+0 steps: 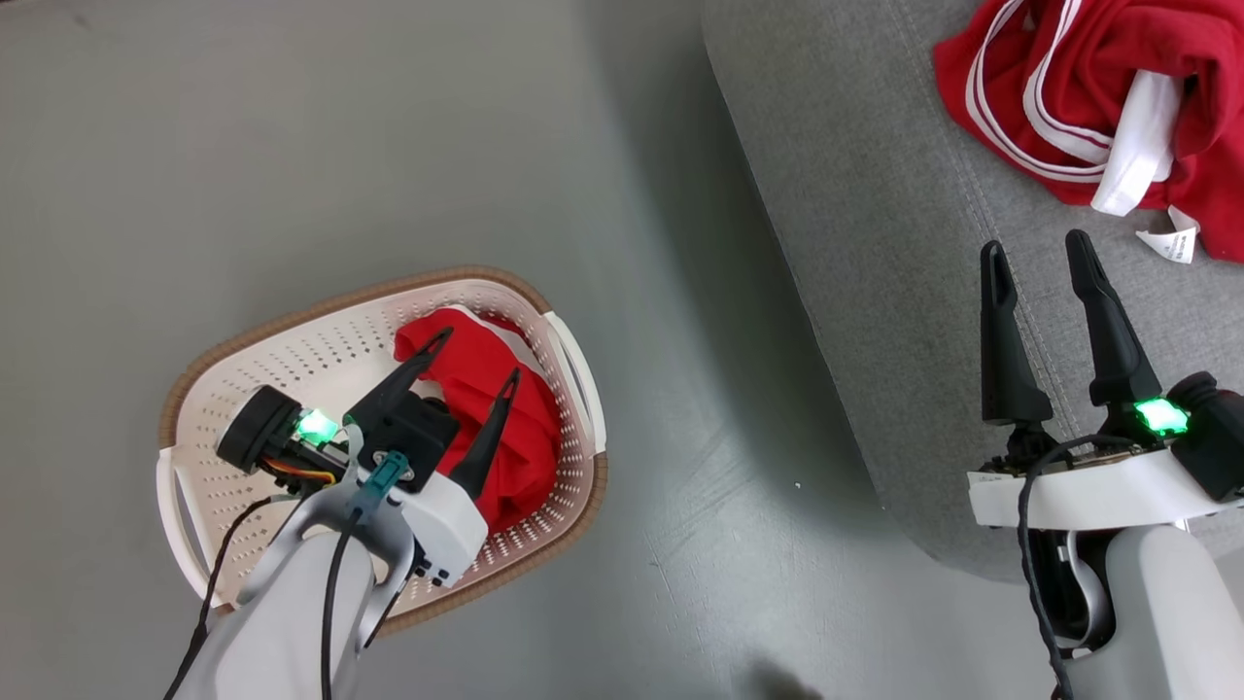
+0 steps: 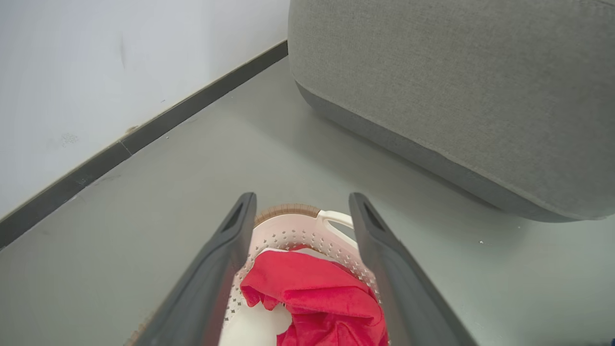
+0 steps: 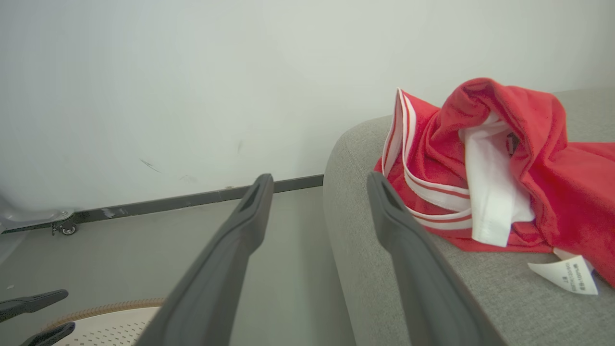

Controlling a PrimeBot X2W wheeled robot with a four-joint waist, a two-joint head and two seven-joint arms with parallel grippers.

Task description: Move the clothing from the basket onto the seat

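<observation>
The red garment [image 1: 535, 437] in the basket [image 1: 292, 340] is a limp, light, matte-knit crumple bunched toward the basket's 3 o'clock wall; it will likely sag and trail, so a deep pinch on its highest fold seems best. The left gripper [image 1: 479, 354] hangs just over it, fingers spread wide, empty. The perforated cream plastic basket sits on smooth grey floor [image 1: 292, 146] at 8 o'clock in the head view; at 2 o'clock the rounded, coarse-weave seat [image 1: 875, 243] bears 1 striped red garment [image 1: 1118, 97], the right gripper [image 1: 1034, 243] wide open and empty near it.

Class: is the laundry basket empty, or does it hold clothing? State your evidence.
Not empty. A bunched red garment lies inside the basket, against its perforated wall; a striped garment is on the seat.
</observation>
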